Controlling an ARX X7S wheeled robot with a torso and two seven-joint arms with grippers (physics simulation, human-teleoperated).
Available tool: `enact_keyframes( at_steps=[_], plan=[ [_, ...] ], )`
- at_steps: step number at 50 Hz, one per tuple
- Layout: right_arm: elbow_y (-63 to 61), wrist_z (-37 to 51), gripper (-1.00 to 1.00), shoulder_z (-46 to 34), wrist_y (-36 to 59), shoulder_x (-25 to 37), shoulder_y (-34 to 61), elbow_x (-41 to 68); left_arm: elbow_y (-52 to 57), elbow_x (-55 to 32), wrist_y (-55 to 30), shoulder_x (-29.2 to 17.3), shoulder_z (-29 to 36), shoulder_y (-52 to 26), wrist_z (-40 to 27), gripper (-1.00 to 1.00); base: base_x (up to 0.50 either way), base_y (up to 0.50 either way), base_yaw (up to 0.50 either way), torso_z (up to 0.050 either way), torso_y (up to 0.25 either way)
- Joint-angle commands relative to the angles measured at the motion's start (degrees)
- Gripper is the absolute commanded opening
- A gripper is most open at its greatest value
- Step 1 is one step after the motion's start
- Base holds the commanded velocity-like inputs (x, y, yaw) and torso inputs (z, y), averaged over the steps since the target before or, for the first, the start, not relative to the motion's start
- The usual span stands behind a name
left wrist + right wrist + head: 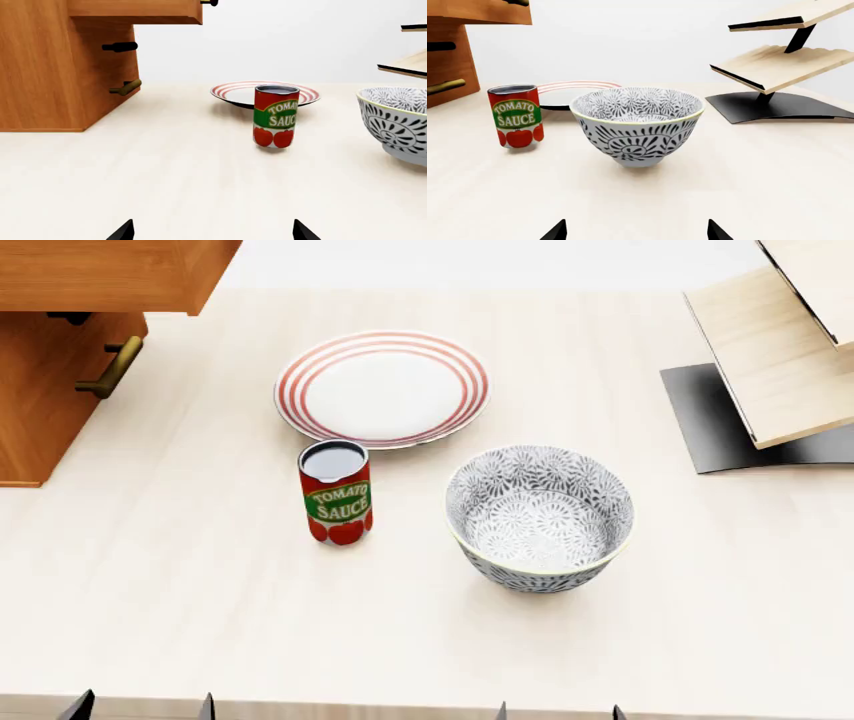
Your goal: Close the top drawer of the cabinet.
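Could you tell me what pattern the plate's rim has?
Red and white rings around the plate, clearest in the head view.

The top drawer [107, 275] runs off the head view's upper edge, its handle unseen there. The shelf unit [781, 350] is cropped at the right. Only the fingertips of the left end effector [144, 706] and right end effector [561, 712] show.

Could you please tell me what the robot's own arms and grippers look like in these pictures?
Very little of them shows. Each of the left gripper and right gripper appears only as a pair of dark, pointed, wedge-shaped fingertips at the picture's edge. No arm links, cables, markings or coverings are visible in any view.
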Motion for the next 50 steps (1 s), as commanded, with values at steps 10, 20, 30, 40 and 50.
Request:
enact_keyframes(
  at_steps=[10, 20, 30, 40, 50],
  plan=[
    [-4.81, 4.43, 1.00, -1.70, 4.80, 2.71, 1.06, 2.90, 3.32, -2.05, -5.83, -2.72, 2.93, -2.55, -3.32, 1.00, 0.00, 0.00, 0.00, 0.000, 0.000],
    [-23.86, 6.93, 1.00, -1.19, 13.61, 5.16, -0.17, 3.05, 16.43, -2.38, -14.06, -4.18, 5.85, -2.65, -3.93, 1.00, 0.00, 0.00, 0.00, 0.000, 0.000],
    [-35.15, 8.34, 1.00, -1.48, 18.17, 6.62, -1.22, 2.78, 28.94, -3.19, -18.24, -4.49, 5.43, -2.39, -6.74, 1.00, 0.00, 0.00, 0.00, 0.000, 0.000],
    [-40.63, 11.23, 1.00, -1.57, 20.08, 7.00, -1.61, 1.18, 33.11, -1.55, -22.95, -4.11, 9.53, -5.57, -8.74, 1.00, 0.00, 0.00, 0.00, 0.000, 0.000],
    [-39.55, 10.53, 1.00, -3.82, 17.30, 8.29, -2.49, 1.10, 29.48, 1.31, -18.20, -5.32, 12.18, -5.37, -10.91, 1.00, 0.32, 0.00, 0.00, 0.000, 0.000]
  ],
)
